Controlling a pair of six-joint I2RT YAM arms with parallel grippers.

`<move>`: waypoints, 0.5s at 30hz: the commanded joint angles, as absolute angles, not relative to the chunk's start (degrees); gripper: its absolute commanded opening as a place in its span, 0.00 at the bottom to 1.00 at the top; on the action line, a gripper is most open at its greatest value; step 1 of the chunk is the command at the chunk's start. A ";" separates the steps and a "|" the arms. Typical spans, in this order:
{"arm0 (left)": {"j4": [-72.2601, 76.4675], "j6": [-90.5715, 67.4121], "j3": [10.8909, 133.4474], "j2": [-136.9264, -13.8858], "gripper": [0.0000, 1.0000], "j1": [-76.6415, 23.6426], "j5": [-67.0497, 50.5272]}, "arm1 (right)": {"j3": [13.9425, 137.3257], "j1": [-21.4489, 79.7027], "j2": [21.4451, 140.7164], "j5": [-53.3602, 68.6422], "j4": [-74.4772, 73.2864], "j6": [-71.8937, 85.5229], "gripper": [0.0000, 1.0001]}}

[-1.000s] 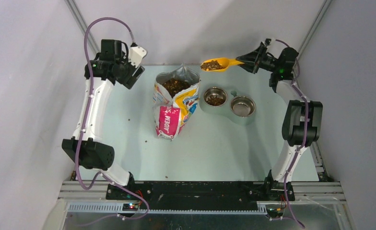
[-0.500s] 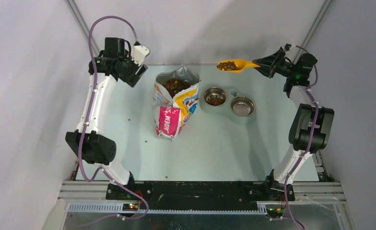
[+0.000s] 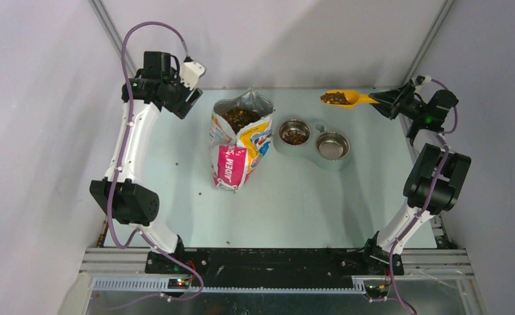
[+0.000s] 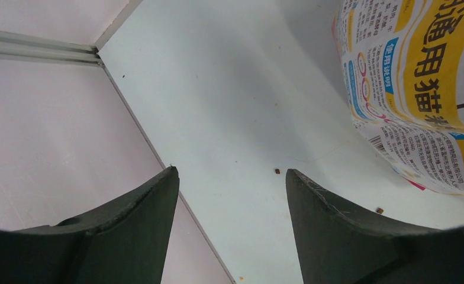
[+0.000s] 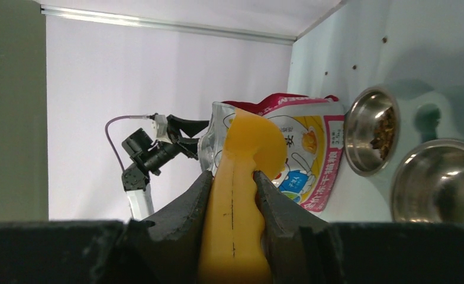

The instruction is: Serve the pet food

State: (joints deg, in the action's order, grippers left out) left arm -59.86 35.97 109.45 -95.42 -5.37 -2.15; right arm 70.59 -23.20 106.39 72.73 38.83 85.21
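Dark-brown pet food (image 3: 240,118) fills the open cat bag (image 3: 236,146) standing mid-table. More pet food lies in the left steel bowl (image 3: 295,133) and in the yellow scoop (image 3: 339,98). My right gripper (image 3: 385,101) is shut on the scoop's handle (image 5: 234,213) and holds it level, high at the back right, behind the empty right bowl (image 3: 333,145). My left gripper (image 3: 188,89) is open and empty at the back left, left of the bag (image 4: 413,89).
The two bowls sit in one pale green stand (image 3: 307,152). A few loose pellets (image 4: 277,171) lie on the table near the bag. Grey walls close the back and both sides.
My right gripper has carried the loaded scoop to the right, from behind the left bowl to behind the right bowl. The left arm shifted slightly a second ago, then stayed still.
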 commanded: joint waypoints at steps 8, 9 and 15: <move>-57.55 36.12 108.36 -93.49 0.73 -5.19 -3.24 | 67.17 -30.62 105.31 77.32 38.25 76.15 0.00; -57.52 36.21 108.36 -93.55 0.73 -5.19 -3.12 | 66.58 -30.78 105.39 77.37 38.11 75.27 0.00; -58.25 36.32 110.06 -94.51 0.73 -5.19 -2.95 | 65.81 -31.89 106.36 77.22 32.46 67.95 0.00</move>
State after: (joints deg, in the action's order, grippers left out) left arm -58.83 35.99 108.49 -95.39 -5.37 -2.17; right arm 65.78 -31.35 106.39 75.81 35.44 74.87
